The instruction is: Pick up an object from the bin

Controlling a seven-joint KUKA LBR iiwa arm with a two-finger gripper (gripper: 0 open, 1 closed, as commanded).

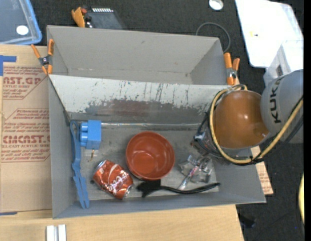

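Note:
My gripper (201,141) reaches down into the right part of the bin, just under the arm's orange dome. Right below it lies a small crumpled clear and silvery thing (195,167) on the bin floor. A black long-handled tool (175,188) lies along the front wall, its handle running right beneath that silvery thing. To the left of the gripper, a red bowl (150,155) stands upright in the middle of the floor.
A crushed red drinks can (112,179) lies front left of the bowl. A blue block (91,133) and long blue tongs (77,169) lie along the left wall. The back of the floor is bare, scuffed metal.

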